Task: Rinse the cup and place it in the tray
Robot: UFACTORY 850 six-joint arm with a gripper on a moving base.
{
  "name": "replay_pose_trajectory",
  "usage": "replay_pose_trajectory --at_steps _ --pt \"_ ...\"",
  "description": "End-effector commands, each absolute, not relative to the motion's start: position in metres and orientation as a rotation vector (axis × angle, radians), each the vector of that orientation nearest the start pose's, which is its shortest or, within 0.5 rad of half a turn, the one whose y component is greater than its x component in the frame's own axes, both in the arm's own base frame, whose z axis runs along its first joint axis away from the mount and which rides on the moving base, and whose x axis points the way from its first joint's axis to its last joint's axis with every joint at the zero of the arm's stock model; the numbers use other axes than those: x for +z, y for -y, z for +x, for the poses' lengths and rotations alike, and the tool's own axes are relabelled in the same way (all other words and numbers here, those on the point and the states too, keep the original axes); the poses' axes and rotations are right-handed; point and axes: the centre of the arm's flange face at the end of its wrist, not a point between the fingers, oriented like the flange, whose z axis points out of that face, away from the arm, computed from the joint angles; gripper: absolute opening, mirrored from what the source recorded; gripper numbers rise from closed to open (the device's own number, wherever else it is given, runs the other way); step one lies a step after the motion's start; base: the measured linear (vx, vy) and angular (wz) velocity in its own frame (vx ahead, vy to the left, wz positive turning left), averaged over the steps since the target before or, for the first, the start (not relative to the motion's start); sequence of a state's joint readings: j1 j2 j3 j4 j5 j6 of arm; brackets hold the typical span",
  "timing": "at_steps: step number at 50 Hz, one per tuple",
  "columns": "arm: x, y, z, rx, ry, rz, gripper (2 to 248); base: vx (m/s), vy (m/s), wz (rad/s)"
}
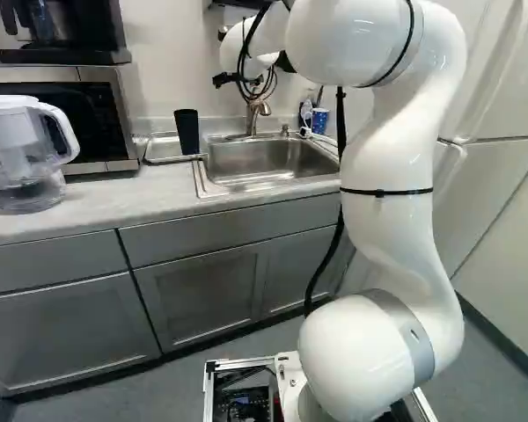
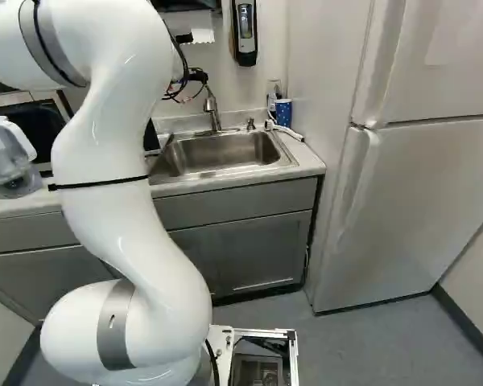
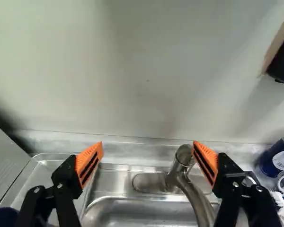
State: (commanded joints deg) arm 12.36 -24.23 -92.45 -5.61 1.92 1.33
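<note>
- The hand [image 1: 224, 79] is released, its orange-padded fingers spread wide, facing the wall [image 3: 132, 71] above the sink [image 1: 262, 160] and faucet [image 3: 182, 165].
- A tall dark cup [image 1: 187, 130] stands upright in the metal tray [image 1: 161, 149] beside the sink.
- Across the sink, a blue cup [image 2: 283, 113] sits on the tabletop [image 1: 97, 202].

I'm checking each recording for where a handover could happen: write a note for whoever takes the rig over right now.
Gripper: open, nothing between its pads, up by the faucet behind the sink.
Job's things: the dark cup stands in the tray, left of the sink in the left base view. A blue cup is at the sink's other side.
Done: the dark cup is in the tray; the pictures don't show whether it was rinsed.
Left: if rinsed, probably just backing the arm away; if not, likely the whole rinse.
</note>
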Motion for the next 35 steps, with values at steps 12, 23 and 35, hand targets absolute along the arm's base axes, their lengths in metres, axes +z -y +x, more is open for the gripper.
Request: replay_pose_trajectory --at_steps 12,23,35 --pt "0.672 -0.151 0.664 -1.741 0.376 -2.481 247 0.000 0.000 0.000" --pt "0.674 -0.150 0.646 -1.729 0.382 -2.485 247 0.000 0.000 0.000" --pt "0.676 -0.150 0.627 -1.717 0.390 -2.489 247 0.000 0.000 0.000"
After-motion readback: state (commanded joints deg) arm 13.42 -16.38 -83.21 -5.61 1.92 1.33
